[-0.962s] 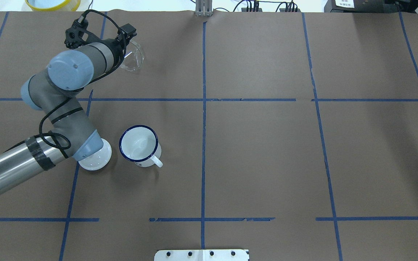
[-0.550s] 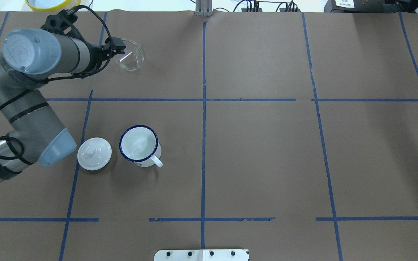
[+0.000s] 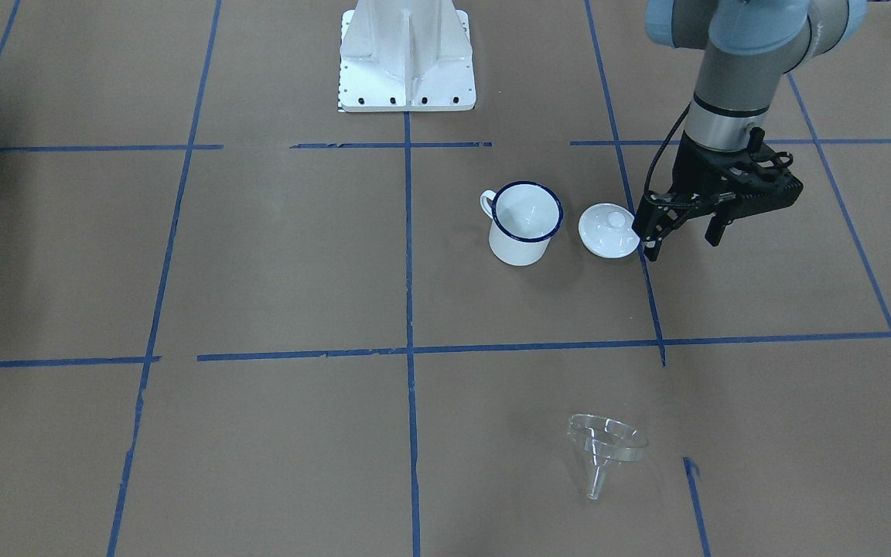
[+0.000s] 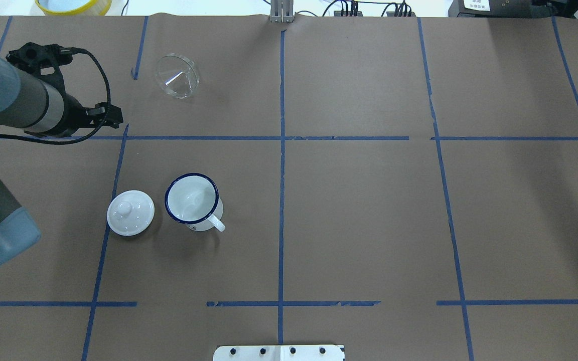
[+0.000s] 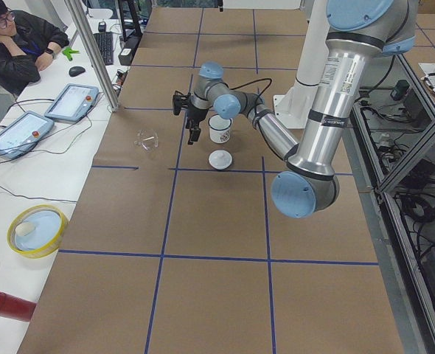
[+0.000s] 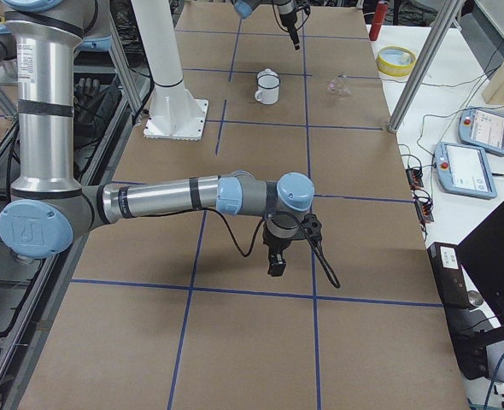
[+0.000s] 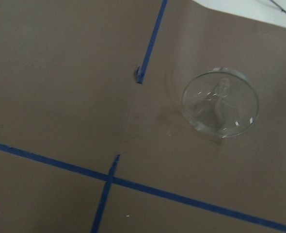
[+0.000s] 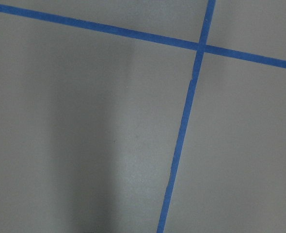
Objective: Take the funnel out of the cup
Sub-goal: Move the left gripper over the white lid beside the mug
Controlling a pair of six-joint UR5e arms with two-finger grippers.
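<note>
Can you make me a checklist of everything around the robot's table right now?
Surface: table covered in brown paper with a blue tape grid.
Job's things: funnel out of the cup, tipped on its side on the paper, far from it; cup upright, nothing inside.
Clutter: white lid with a knob, beside the cup, not touching it.
Grippers: left gripper open, holding nothing, hanging over the paper; right gripper over bare paper, open or shut cannot be told.
Cables: black cable looped at the left wrist.
Surroundings: person at a side desk; yellow bowl off the paper.
</note>
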